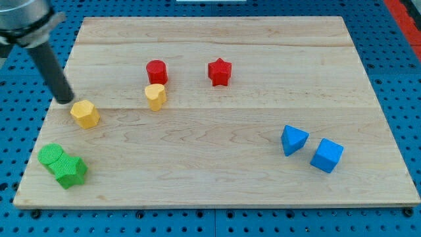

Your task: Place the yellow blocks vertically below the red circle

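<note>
Tip: our tip sits just up-left of yellow hexagon.
End effector: bare rod, nothing to pinch.
Risk: off-centre push skews hexagon past yellow heart, under red circle.

We count 8 blocks on the wooden board, in 4 colours, 2 of each. Red — 2: a red circle and a red star. Yellow — 2: a yellow hexagon and a yellow heart. Green — 2: a green cylinder and a green star. Blue — 2: a blue triangle and a blue cube. We also record 1 rod, with 1 tip.
</note>
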{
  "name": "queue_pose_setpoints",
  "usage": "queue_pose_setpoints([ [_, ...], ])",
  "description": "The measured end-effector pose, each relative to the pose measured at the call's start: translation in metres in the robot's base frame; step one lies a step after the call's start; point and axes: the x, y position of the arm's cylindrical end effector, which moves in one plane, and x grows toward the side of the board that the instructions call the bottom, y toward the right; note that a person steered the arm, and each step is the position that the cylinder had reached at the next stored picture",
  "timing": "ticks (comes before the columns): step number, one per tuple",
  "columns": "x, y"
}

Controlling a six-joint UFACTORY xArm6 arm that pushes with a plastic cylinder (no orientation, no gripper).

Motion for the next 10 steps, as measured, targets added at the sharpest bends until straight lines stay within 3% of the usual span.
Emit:
queue_pose_setpoints([
  [1, 0.039, -0.004],
  [2, 0.044, 0.063],
  [4, 0.029, 0.031],
  [6, 0.013, 0.087],
  [7, 0.033, 0.133],
  [8, 0.036, 0.121],
  [9, 0.048, 0.047],
  [10, 0.109, 0.108],
])
